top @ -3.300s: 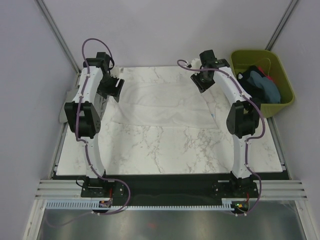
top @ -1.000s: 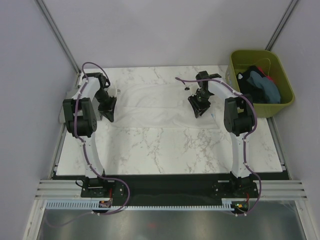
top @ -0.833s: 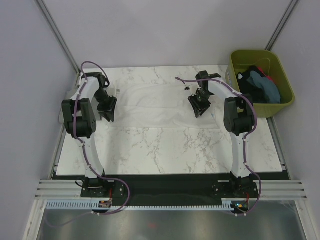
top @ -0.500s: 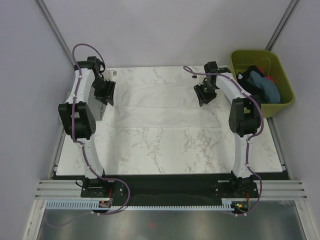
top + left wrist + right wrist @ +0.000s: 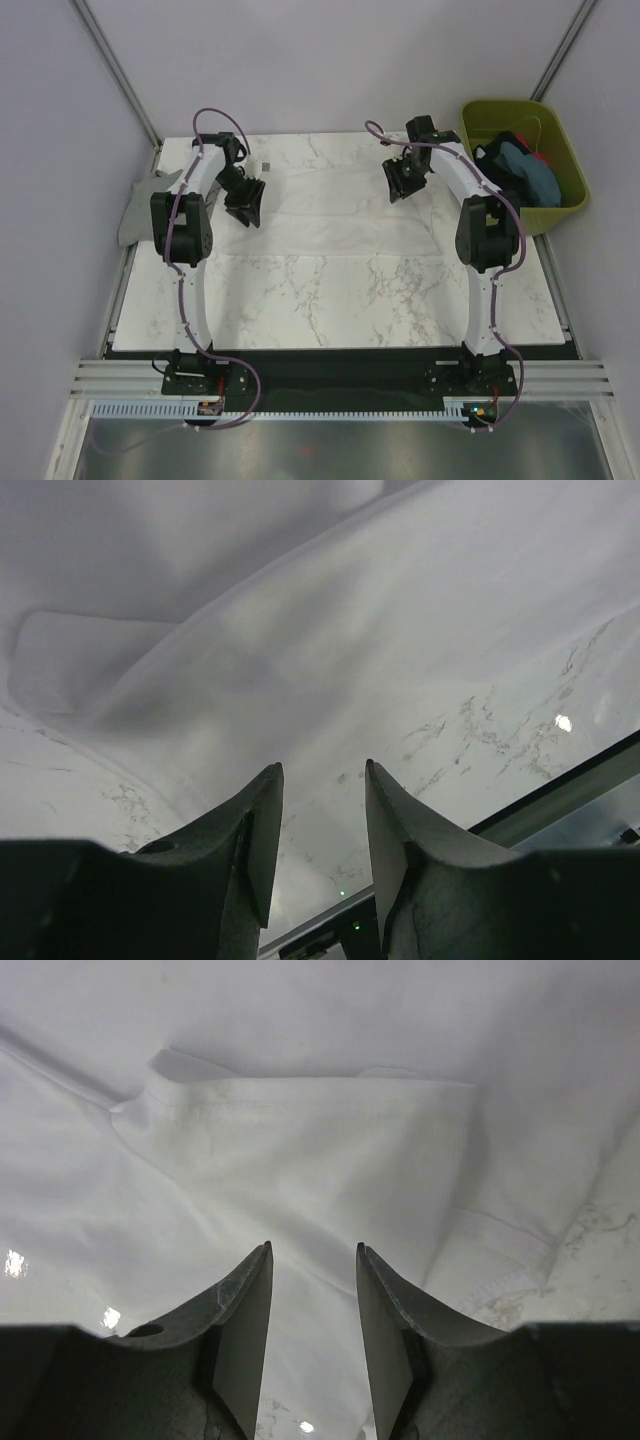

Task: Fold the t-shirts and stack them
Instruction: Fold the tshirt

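A white marble table (image 5: 330,300) carries a white t-shirt (image 5: 330,215), partly folded across its far half. A grey cloth (image 5: 138,208), perhaps another shirt, lies off its left edge. A green bin (image 5: 500,102) stands at the far right corner.

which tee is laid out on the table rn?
The large white cloth t-shirt, partly folded on the marble table. The grey t-shirt lies off its left edge; the blue-teal t-shirt and dark t-shirt sit in the olive-green plastic bin.

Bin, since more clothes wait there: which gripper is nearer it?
Right. The right gripper hangs a short way from the bin; the left gripper is far across the table.
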{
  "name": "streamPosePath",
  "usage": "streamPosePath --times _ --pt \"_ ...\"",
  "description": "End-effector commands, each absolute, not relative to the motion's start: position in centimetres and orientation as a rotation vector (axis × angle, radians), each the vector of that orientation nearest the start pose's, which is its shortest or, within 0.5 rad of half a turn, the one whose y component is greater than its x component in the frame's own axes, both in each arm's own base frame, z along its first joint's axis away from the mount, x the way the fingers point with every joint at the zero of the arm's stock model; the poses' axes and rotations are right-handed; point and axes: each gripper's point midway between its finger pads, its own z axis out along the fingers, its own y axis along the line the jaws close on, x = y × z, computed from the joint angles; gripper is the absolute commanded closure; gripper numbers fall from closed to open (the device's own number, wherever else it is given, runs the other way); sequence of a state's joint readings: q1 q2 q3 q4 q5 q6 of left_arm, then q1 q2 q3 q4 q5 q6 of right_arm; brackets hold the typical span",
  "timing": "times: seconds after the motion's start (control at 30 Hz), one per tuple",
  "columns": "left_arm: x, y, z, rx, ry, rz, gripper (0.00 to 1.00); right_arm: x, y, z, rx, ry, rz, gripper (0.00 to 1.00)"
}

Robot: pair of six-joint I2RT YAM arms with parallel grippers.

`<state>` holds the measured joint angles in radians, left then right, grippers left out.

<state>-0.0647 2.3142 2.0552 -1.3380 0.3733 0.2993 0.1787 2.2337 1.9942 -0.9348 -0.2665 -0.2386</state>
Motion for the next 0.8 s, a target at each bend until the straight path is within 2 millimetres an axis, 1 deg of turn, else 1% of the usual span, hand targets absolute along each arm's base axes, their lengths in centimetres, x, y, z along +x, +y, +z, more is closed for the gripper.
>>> streamPosePath --times 0.0,0.1,0.2,0.33,0.43,0.5,0.53,0.7,0.73,0.77 --pt "39.1 -8.5 6.5 0.509 3.055 -0.659 0.54 46.9 13.7 6.7 -0.652 2.668 0.412 0.53" --pt "38.1 -8.4 5.5 0.515 3.106 -0.653 0.55 46.2 13.4 5.3 -0.661 2.706 0.416 0.53" --pt "36.9 -8.1 4.8 0.512 3.160 -0.619 0.55 45.5 13.2 3.3 -0.670 2.762 0.423 0.53" --pt "34.7 -7.1 4.0 0.515 3.243 -0.550 0.54 44.3 12.9 1.8 -0.675 2.823 0.431 0.53" --pt "33.5 -6.5 3.3 0.516 3.296 -0.511 0.54 43.6 12.8 1.2 -0.679 2.850 0.432 0.53" --pt "33.1 -6.3 2.7 0.504 3.319 -0.491 0.55 43.3 12.6 1.0 -0.679 2.860 0.424 0.53" --pt "32.9 -6.3 2.5 0.506 3.325 -0.493 0.55 42.8 12.5 0.7 -0.679 2.876 0.423 0.52" --pt "32.5 -6.1 2.7 0.506 3.328 -0.464 0.55 41.1 12.2 0.5 -0.684 2.912 0.434 0.52" --pt "32.2 -6.0 2.6 0.504 3.342 -0.460 0.55 40.5 12.1 0.2 -0.686 2.929 0.439 0.53" --pt "32.0 -6.0 2.6 0.504 3.345 -0.460 0.55 40.3 12.1 0.2 -0.686 2.930 0.442 0.53"
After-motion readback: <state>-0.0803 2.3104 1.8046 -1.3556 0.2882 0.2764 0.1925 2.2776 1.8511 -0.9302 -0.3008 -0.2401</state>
